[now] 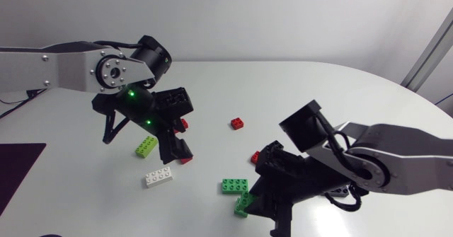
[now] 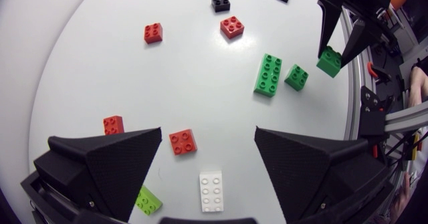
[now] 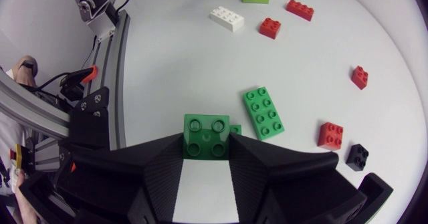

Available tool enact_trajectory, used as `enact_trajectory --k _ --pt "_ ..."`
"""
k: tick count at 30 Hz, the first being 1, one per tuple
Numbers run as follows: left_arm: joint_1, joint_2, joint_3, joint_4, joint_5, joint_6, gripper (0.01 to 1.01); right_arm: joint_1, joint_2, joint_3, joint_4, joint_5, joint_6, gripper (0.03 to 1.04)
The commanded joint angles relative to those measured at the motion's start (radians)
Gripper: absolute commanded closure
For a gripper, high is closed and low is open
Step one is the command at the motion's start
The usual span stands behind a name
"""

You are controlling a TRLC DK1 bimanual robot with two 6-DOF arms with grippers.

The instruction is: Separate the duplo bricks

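The left arm (image 1: 64, 67) has a long silver-grey part. At its end sits a round silver disc (image 1: 113, 72) with small screws in a ring, next to a fat black joint (image 1: 150, 53). Two tiny green lights (image 1: 131, 94) glow on the black part under it. The right arm (image 1: 407, 159) is silver-grey too. It has a black boxy block (image 1: 306, 126) and thin black cables (image 1: 345, 139) that loop over it. The left gripper (image 2: 208, 140) and the right gripper (image 3: 206, 144) are dull black. Their fingers (image 2: 114, 160) are wide wedges with a rough, grainy skin.
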Motion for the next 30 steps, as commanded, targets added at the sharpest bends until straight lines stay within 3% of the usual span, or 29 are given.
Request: enact_trajectory --k 1,13,20,30 --pt "0.017 -0.019 -0.038 -0.008 -0.007 0.034 0.059 0.032 0.054 0.041 -0.010 -0.020 -0.032 0.73" --pt "0.089 0.018 -0.060 -0.007 -0.024 0.080 0.059 0.101 0.238 0.137 -0.007 -0.013 -0.108 0.73" --pt "0.091 0.046 -0.058 -0.004 -0.029 0.085 0.059 0.153 0.309 0.183 -0.015 0.061 -0.140 0.73" --pt "0.083 0.061 -0.055 0.002 -0.029 0.085 0.059 0.142 0.428 0.249 -0.047 0.122 -0.226 0.72"
